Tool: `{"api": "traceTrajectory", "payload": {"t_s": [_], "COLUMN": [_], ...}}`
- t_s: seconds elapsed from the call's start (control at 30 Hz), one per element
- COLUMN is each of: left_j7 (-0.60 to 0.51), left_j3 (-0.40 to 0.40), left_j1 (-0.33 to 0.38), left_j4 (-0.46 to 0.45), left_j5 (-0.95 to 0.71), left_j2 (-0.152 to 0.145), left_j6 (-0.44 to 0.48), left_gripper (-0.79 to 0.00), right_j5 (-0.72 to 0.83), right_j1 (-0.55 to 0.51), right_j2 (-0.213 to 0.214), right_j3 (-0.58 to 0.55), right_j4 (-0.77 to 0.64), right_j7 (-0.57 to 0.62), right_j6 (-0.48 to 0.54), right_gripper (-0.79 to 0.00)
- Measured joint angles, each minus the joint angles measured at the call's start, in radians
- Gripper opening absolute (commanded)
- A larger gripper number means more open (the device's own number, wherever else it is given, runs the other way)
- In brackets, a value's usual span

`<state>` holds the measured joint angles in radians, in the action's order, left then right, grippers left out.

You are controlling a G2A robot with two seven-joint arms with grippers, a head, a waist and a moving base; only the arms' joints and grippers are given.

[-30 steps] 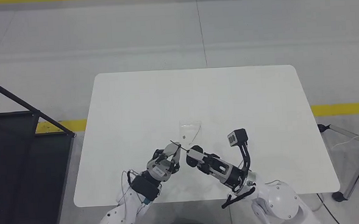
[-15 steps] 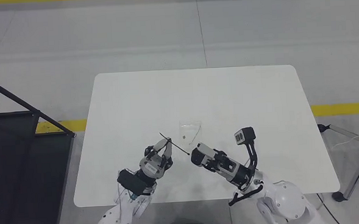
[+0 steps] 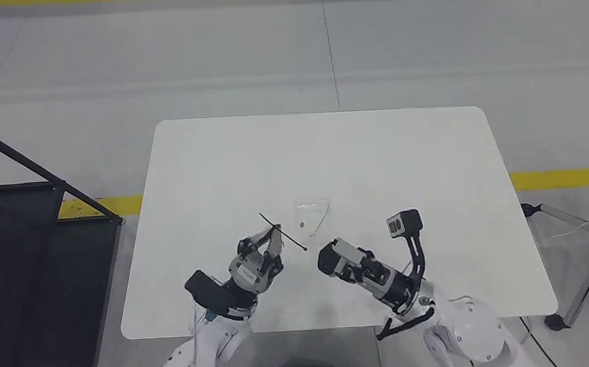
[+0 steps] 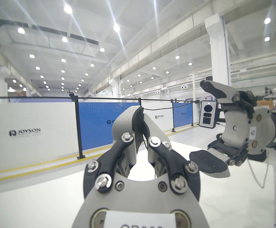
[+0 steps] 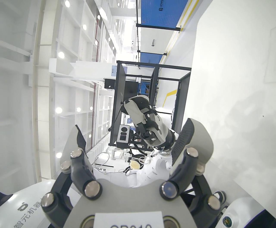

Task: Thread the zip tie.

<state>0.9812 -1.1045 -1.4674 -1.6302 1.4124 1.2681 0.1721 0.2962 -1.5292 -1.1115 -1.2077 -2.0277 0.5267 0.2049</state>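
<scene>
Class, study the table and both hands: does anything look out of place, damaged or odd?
Nothing looks spilled or broken. The zip tie is a straight strip with both ends free, pinched by the left hand alone. The right hand is open, empty and apart from it. A clear bag lies on the table.

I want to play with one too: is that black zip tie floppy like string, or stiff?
Probably springy-stiff: the zip tie sticks out straight from the shut left hand, not drooping. Likely very light, being so thin. Pinched at one spot only, it might swivel if bumped.
</scene>
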Motion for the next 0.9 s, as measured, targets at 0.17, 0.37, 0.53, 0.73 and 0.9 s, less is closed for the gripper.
{"api": "traceTrajectory", "payload": {"t_s": [0.17,0.37,0.53,0.73,0.9], "left_j7": [-0.09,-0.157,-0.155,-0.225,-0.298], "left_j3": [-0.023,-0.042,-0.041,-0.029,-0.035], "left_j1": [-0.029,-0.046,-0.045,-0.055,-0.068], "left_j4": [-0.042,-0.066,-0.065,-0.099,-0.129], "left_j5": [-0.151,-0.217,-0.216,-0.292,-0.388], "left_j2": [-0.007,-0.012,-0.012,-0.01,-0.011], "left_j6": [0.172,0.253,0.252,0.293,0.346], "left_gripper": [-0.785,-0.785,-0.785,-0.785,-0.785], "right_j5": [-0.062,-0.216,-0.182,-0.248,-0.349], "right_j1": [-0.041,-0.06,-0.059,-0.042,-0.002], "right_j2": [0.002,-0.004,-0.004,-0.005,-0.01], "right_j3": [-0.014,-0.028,-0.028,-0.012,0.008], "right_j4": [0.032,0.051,0.05,0.052,0.092], "right_j7": [0.021,-0.125,-0.105,-0.078,-0.1], "right_j6": [0.228,0.298,0.297,0.312,0.351], "right_gripper": [0.0,0.0,0.0,0.0,0.0]}}
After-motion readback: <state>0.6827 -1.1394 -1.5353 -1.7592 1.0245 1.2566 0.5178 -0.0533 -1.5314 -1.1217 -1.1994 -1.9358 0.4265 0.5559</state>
